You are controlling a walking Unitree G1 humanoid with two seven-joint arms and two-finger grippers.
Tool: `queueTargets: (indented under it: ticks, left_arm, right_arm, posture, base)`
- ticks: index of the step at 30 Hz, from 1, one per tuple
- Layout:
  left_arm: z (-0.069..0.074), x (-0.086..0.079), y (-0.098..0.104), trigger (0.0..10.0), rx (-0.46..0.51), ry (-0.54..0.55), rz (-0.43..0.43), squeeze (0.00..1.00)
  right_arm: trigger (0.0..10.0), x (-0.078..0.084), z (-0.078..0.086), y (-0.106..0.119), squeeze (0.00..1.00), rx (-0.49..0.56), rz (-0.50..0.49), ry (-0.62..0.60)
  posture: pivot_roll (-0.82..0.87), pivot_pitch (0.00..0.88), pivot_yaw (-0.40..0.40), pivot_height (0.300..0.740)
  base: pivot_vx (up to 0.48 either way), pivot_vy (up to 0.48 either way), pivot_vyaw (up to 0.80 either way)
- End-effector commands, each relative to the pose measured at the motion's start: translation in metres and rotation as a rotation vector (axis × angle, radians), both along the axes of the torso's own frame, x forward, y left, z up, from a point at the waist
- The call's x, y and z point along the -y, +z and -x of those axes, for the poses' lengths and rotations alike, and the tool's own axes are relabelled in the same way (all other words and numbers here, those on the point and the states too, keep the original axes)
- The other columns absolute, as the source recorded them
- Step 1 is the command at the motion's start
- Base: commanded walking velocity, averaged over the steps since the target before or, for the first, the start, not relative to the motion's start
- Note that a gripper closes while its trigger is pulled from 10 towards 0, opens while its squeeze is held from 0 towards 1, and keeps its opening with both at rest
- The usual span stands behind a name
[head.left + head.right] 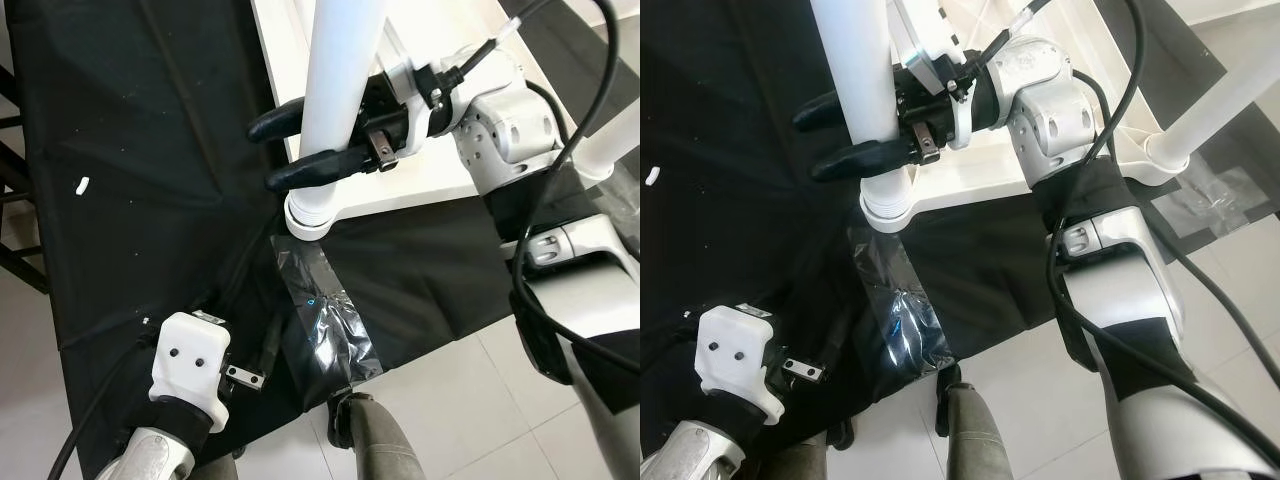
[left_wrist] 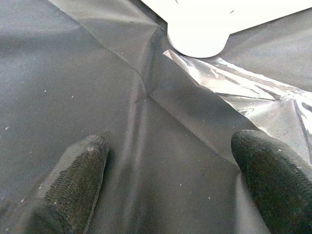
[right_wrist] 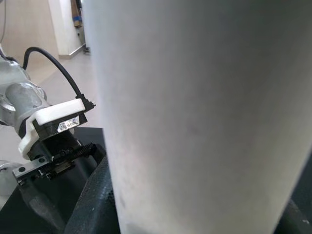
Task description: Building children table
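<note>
Judging from how things lie, we are partway through the build: the white top (image 1: 420,170) lies upside down on the black sheet (image 1: 130,140) spread over a table, and one white leg (image 1: 335,90) stands upright at its near corner, its flanged foot (image 1: 312,212) seated against that corner. A second leg (image 1: 1200,120) rises slanting from the top farther to our right, with its own round base against the panel, so at least two legs seem to be in place. Whether the near leg is fully screwed home we cannot tell, and any remaining corners lie beyond what we can see; we judge that tightening this leg and fitting the rest is what is left. Our right tool (image 1: 305,150) reaches in from the right with the forearm bent across the top, wrist level, and its two black fingers closed around the near leg just above the foot, one on each side of the tube; in the right wrist view the leg stands close up against the camera. Our left tool (image 2: 170,185) hangs low over the black sheet near our left, away from the leg, its fingers spread wide and holding nothing. A crumpled strip of clear plastic (image 1: 325,320) lies on the sheet just below the corner, between the two arms.
</note>
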State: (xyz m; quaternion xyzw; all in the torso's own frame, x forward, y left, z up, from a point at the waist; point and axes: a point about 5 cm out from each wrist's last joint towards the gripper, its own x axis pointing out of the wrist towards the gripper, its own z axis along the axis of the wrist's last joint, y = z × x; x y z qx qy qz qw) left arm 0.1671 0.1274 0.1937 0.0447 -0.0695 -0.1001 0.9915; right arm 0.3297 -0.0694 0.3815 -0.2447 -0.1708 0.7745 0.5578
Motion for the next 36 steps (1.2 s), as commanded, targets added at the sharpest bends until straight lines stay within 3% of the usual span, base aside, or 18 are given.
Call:
queueTargets:
  ticks: [1, 5, 6, 8, 10, 17, 22, 31, 36]
  left_arm:
    - [0.004, -0.001, 0.001, 10.0, 0.002, 0.012, 0.017, 0.0]
    - [0.004, 0.0, 0.001, 10.0, 0.006, 0.015, 0.019, 0.0]
    - [0.004, 0.0, 0.002, 10.0, 0.009, 0.018, 0.019, 0.0]
    - [0.004, 0.0, 0.002, 10.0, 0.009, 0.018, 0.019, 0.0]
    - [0.004, 0.0, 0.002, 10.0, 0.01, 0.02, 0.019, 0.0]
    - [0.005, -0.001, 0.002, 10.0, 0.01, 0.02, 0.017, 0.0]
    - [0.005, 0.0, 0.001, 10.0, 0.008, 0.015, 0.014, 0.0]
    - [0.004, 0.0, 0.001, 10.0, 0.007, 0.013, 0.011, 0.0]
    - [0.003, 0.001, 0.001, 10.0, 0.008, 0.01, 0.009, 0.0]
  right_arm:
    - [10.0, 0.008, -0.01, -0.024, 0.0, -0.082, 0.07, -0.057]
    - [10.0, 0.008, -0.012, -0.025, 0.0, -0.115, 0.044, -0.048]
    - [10.0, 0.009, -0.015, -0.024, 0.0, -0.163, -0.011, -0.044]
    - [10.0, 0.009, -0.015, -0.024, 0.0, -0.163, -0.011, -0.044]
    - [10.0, 0.011, -0.017, -0.023, 0.0, -0.22, -0.08, -0.036]
    - [10.0, 0.011, -0.019, -0.023, 0.0, -0.257, -0.11, -0.03]
    - [10.0, 0.009, -0.015, -0.032, 0.0, -0.24, -0.023, -0.02]
    - [10.0, 0.009, -0.011, -0.027, 0.0, -0.221, 0.014, -0.01]
    - [10.0, 0.009, -0.011, -0.03, 0.0, -0.11, 0.141, -0.042]
  posture:
    - [-0.01, 0.545, -0.11, 0.74]
    - [-0.01, 0.546, -0.111, 0.74]
    - [-0.01, 0.548, -0.111, 0.74]
    - [-0.01, 0.548, -0.111, 0.74]
    - [-0.01, 0.55, -0.111, 0.74]
    - [0.0, 0.557, -0.103, 0.74]
    - [-0.01, 0.56, -0.103, 0.74]
    - [-0.01, 0.561, -0.107, 0.74]
    - [-0.01, 0.56, -0.106, 0.74]
  base:
    - [0.0, 0.0, 0.0]
    - [0.0, 0.0, 0.0]
    - [0.0, 0.0, 0.0]
    - [0.0, 0.0, 0.0]
    - [0.0, 0.0, 0.0]
    - [0.0, 0.0, 0.0]
    - [0.0, 0.0, 0.0]
    - [0.0, 0.0, 0.0]
    - [0.0, 0.0, 0.0]
